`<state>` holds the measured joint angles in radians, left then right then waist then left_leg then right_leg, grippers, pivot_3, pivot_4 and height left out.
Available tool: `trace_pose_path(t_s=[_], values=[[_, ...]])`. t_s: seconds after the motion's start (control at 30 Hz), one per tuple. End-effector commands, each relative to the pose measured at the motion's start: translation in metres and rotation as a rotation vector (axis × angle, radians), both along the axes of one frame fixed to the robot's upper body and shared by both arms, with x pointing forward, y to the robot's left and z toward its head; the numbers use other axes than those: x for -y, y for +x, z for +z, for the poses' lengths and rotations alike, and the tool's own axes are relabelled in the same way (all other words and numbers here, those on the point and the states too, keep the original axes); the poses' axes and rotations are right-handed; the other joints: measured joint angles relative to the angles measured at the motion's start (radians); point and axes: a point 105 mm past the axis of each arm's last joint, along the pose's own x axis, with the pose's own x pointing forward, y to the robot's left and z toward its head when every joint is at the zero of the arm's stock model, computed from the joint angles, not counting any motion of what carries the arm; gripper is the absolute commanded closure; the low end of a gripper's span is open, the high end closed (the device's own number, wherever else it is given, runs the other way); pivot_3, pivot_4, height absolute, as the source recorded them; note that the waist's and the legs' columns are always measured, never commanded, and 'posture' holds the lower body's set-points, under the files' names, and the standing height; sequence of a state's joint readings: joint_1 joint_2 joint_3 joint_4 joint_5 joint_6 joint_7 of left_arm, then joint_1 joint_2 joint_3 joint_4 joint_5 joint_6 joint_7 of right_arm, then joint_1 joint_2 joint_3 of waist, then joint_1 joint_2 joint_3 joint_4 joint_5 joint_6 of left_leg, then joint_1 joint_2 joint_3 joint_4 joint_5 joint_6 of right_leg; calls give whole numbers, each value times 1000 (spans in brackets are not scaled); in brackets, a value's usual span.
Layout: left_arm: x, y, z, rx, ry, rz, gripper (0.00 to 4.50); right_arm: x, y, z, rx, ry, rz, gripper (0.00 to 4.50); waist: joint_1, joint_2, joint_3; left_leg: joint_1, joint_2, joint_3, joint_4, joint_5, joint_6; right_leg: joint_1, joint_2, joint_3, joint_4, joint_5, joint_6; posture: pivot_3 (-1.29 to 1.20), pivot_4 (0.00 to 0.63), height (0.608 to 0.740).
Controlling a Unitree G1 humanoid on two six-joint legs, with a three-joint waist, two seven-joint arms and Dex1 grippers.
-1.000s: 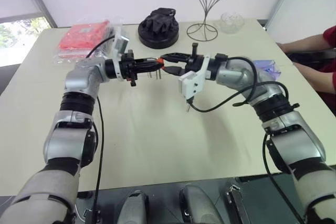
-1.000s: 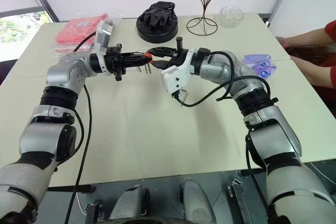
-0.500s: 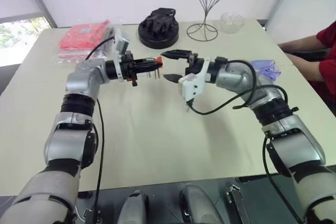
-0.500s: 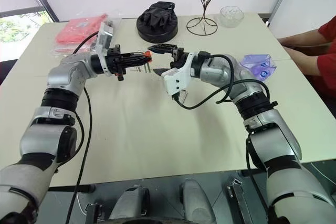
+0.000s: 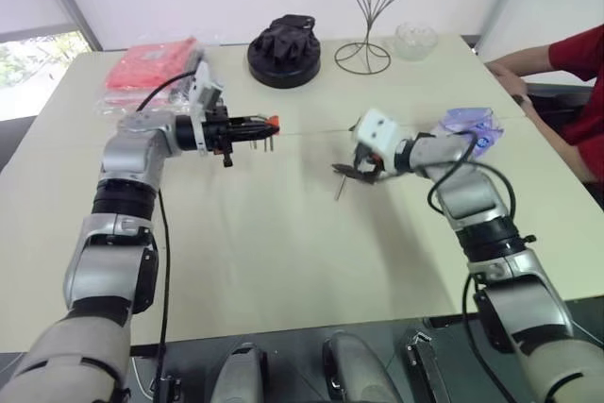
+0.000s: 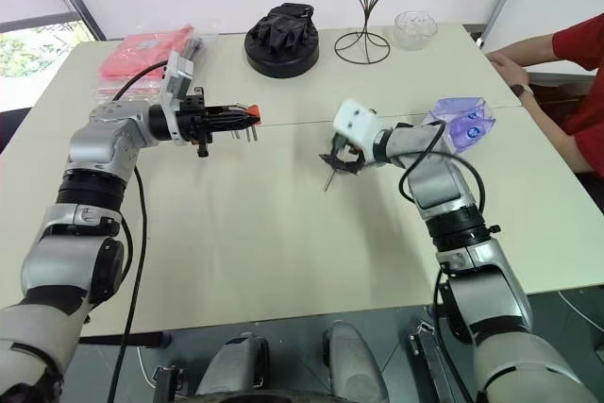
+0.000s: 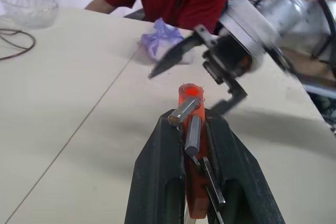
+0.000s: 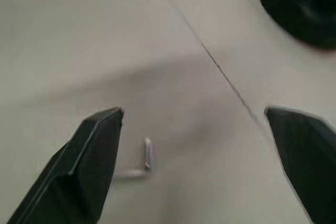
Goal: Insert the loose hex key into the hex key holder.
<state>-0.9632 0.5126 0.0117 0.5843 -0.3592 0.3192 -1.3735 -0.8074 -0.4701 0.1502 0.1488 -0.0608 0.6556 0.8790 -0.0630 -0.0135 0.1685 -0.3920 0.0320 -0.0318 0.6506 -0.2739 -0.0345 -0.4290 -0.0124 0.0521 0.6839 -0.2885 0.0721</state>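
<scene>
Over the table (image 5: pixel 283 233), the right end effector (image 5: pixel 355 170) has left the hex key holder (image 5: pixel 272 123), now spread above the loose hex key (image 8: pixel 140 162); the left end effector (image 5: pixel 247 125) stays clenched on it.

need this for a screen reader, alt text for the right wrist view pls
The right gripper hangs open above a pale table, with the loose hex key, a small L-shaped rod, lying flat on the table between its two black fingers. A thin seam crosses the tabletop, and a dark round object sits beyond it.

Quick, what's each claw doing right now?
Left claw: closed on the hex key holder.
Right claw: open, holding nothing, above the loose hex key.
</scene>
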Motion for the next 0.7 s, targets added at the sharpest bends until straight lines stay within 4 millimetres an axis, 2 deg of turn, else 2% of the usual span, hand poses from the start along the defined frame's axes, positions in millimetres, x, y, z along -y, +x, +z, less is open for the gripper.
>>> trace_pose_path(t_s=[0.03,0.13,0.43,0.53,0.6,0.7], values=[[-2,-12,5,34,-4,-19,4500,-1,-13,-3,-189,105,-75,51,4,0,0,0,0,0,0,-1,1,0,0,0,0,0,0,0,150,740],[-4,-21,-1,33,6,-16,4500,1,-15,-18,-300,126,-153,51,10,0,0,0,-1,0,0,-3,6,0,-1,0,0,0,0,0,150,740],[-5,-39,-8,72,21,39,4500,7,-4,-60,-397,51,-294,51,19,0,0,-1,-1,2,1,-3,6,0,-1,0,-1,0,0,0,150,740],[-1,-43,-12,78,10,66,4500,9,-10,-79,-460,11,-310,51,19,-1,-1,0,-1,2,1,-3,6,1,-1,0,-1,0,0,0,150,740],[1,-46,-13,78,1,74,4500,6,-17,-90,-493,-21,-294,568,19,-1,-2,1,-1,2,1,-3,6,2,-1,0,0,0,0,0,150,740],[-2,-48,-17,74,-10,104,4500,4,-25,-101,-521,-66,-266,1876,19,-2,-3,1,-1,2,1,-4,6,2,-1,0,-1,0,0,0,150,740]])
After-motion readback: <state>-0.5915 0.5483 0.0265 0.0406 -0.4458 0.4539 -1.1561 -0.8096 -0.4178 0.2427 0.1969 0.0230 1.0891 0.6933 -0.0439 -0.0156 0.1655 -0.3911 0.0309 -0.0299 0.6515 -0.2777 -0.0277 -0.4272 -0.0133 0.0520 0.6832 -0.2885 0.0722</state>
